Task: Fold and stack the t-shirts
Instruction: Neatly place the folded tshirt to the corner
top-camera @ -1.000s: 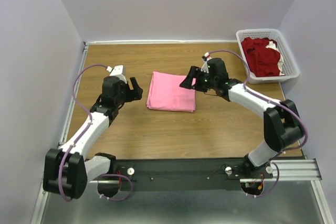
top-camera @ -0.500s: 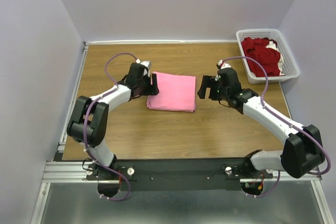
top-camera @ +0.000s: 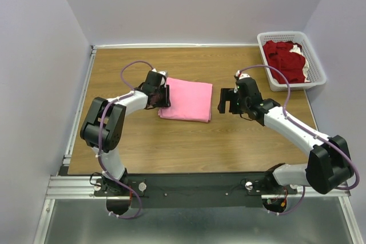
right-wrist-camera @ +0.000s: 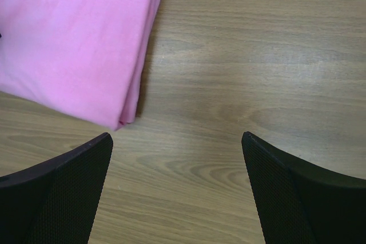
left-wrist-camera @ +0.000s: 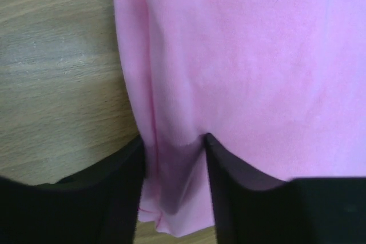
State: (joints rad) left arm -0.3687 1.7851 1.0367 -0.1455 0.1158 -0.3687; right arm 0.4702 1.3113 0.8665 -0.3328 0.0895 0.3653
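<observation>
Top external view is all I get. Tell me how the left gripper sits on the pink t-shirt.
Observer: In the left wrist view, the left gripper straddles the folded edge of the pink t-shirt, with cloth between its fingers. I cannot tell whether it pinches.
Operator: Now report the right gripper.
Observer: The right gripper is open wide over bare table. The shirt's corner lies outside its fingers, untouched.
</observation>
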